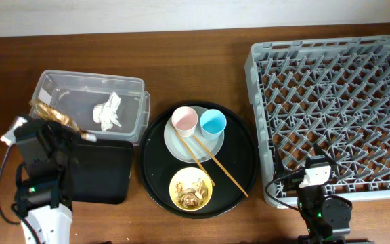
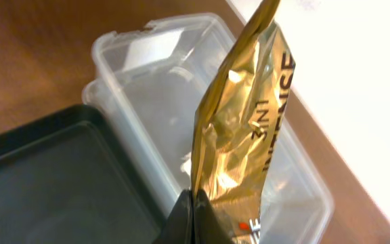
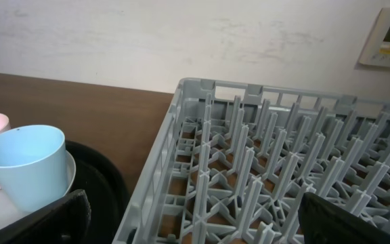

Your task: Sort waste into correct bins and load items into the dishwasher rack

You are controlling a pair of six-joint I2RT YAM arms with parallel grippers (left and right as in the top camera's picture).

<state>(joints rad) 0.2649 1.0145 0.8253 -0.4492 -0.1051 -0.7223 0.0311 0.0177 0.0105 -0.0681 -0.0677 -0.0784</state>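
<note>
My left gripper [image 2: 195,220] is shut on the crinkled gold-brown wrapper [image 2: 242,129], held over the near edge of the clear plastic tub [image 2: 147,74], beside the shallow black tray [image 2: 39,183]. From overhead the wrapper [image 1: 54,115] hangs at the clear tub's [image 1: 134,85] left corner; a crumpled white tissue [image 1: 107,112] lies inside. The black tray [image 1: 103,169] sits below it. The pink cup [image 1: 184,120], blue cup [image 1: 212,123], pale plate [image 1: 175,144], chopsticks [image 1: 215,163] and yellow bowl [image 1: 178,181] with food scraps [image 1: 192,192] rest on a round tray. My right gripper [image 3: 188,224] is open by the grey rack [image 1: 330,108].
The large round black tray [image 1: 239,149] sits mid-table between the bins and the rack. The rack's far left corner [image 3: 181,122] shows in the right wrist view, with the blue cup [image 3: 26,166] at left. A wall with a control panel [image 3: 388,34] lies behind.
</note>
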